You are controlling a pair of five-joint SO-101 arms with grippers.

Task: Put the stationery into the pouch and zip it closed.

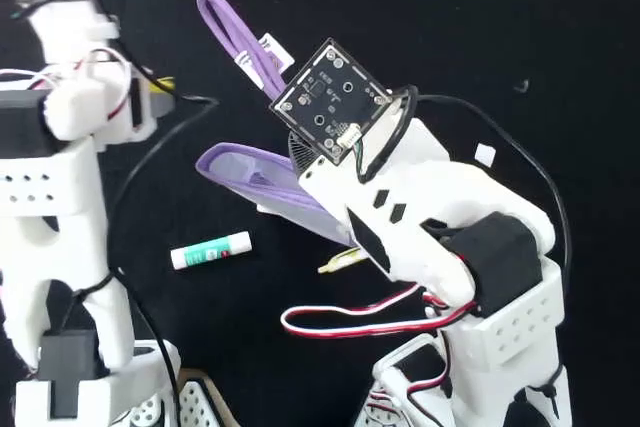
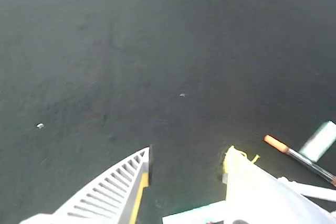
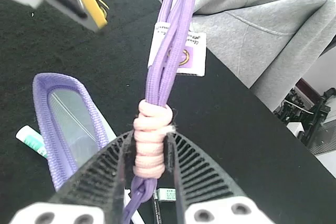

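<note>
**A:** Log check. What is the right pincer doing?

**B:** It is clenched on the pink knot of the purple cord. The cord runs on past the fingertips to a paper tag. The purple pouch sits just beside one finger with its mouth gaping. It can't be told whether anything is inside.

**A:** And the left pincer?

**B:** It is released, with nothing between the fingers. It hangs over bare black table, well apart from the pouch.

**A:** Where is the stationery?

**B:** The glue stick lies on the table on the far side of the pouch from the right pincer, near the pouch but not touching it. A pen lies close under the right arm, partly hidden. Both are outside the pouch.

**A:** How far along is the task?

**B:** Early, by this reading. The pouch is held and open. Still to do: load the glue stick and the pen, then close the zip. The free left pincer looks best placed to fetch the glue stick. If the right pincer's grip on the knot slips, the mouth may sag shut.
</note>
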